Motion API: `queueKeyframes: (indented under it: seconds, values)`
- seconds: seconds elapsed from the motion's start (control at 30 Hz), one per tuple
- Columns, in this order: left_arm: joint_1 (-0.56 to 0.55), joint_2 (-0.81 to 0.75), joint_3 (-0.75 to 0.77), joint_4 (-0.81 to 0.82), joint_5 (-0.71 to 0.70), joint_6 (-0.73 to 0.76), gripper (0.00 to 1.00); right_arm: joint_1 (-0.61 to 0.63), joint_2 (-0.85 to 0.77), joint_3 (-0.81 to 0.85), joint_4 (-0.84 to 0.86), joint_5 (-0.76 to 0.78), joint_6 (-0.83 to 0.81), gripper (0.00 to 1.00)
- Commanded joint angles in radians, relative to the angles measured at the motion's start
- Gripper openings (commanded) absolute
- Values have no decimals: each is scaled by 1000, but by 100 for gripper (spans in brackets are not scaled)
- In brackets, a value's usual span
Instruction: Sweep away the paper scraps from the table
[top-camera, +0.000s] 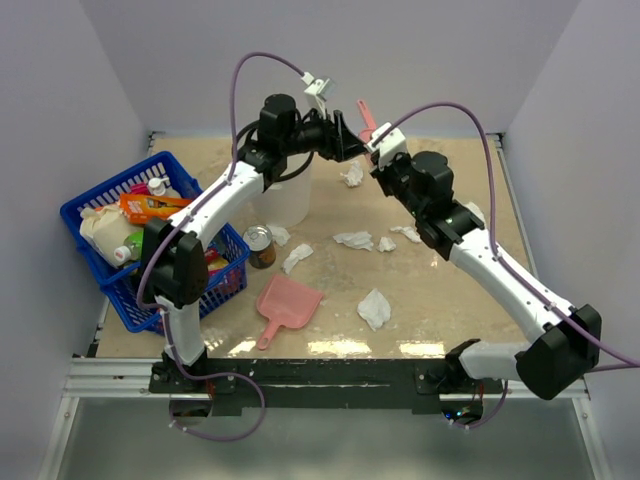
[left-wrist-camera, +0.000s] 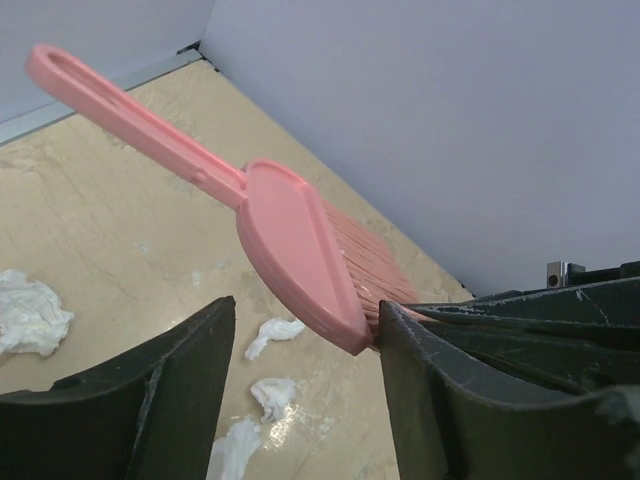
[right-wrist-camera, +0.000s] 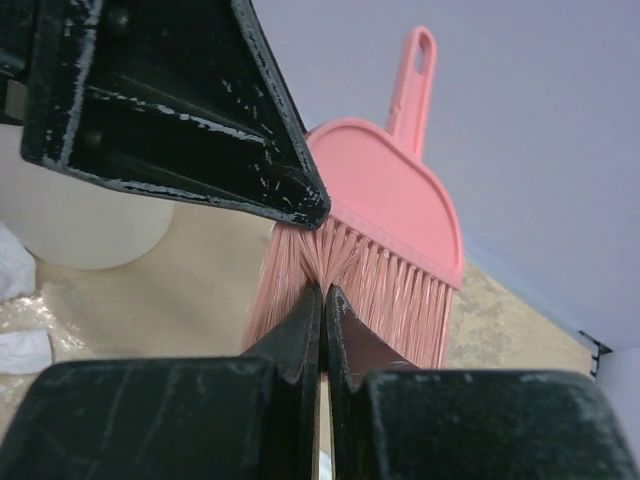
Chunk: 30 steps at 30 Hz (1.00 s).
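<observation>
While the right gripper (right-wrist-camera: 322, 290) clamps the pink brush (right-wrist-camera: 385, 190) by its bristles above twelve o'clock of the surface (top-camera: 430, 300), the left gripper (left-wrist-camera: 305, 315) stands parted around the brush head, one finger touching it. Crumpled paper scraps (top-camera: 373, 308) lie scattered mid-surface, one toward five o'clock.

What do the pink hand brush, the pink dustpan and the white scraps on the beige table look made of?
Pink hand brush: moulded plastic, smooth and slightly glossy; its bristles look like fine synthetic fibres.
Pink dustpan: likely the same plastic, matching colour.
White scraps: thin tissue-like paper, softly crumpled.
Beige table: glossy marble-patterned top reflecting lights; stone or laminate, cannot tell.
</observation>
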<state>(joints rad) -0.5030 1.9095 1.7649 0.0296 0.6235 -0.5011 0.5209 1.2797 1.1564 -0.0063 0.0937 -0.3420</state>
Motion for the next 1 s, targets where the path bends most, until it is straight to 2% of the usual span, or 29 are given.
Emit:
queueKeyframes:
  seconds: [0.0,0.43,0.7,0.77,0.8,0.83,0.9,0.93,0.97]
  values:
    - [-12,14,39,61,39,-13,59,28,-36,-1,144,29,-84,0]
    - [-14,25,47,125,131,10,34,51,-23,-9,79,-15,-89,0]
    - [-12,28,45,112,191,74,12,51,-42,69,-121,-17,-43,0]
    - [-12,28,54,99,191,104,7,51,-60,91,-212,-17,-16,5]
    - [-11,26,59,87,194,114,4,51,-68,113,-246,-32,-9,11]
    - [-11,28,88,67,193,160,2,44,-75,127,-280,-79,6,24]
    - [-11,36,152,-62,151,252,0,30,-83,201,-385,-100,50,36]
    - [-6,37,210,-92,133,338,0,-16,-76,236,-418,-138,117,48]
    - [9,34,229,-108,119,363,0,-50,-66,271,-487,-241,148,52]
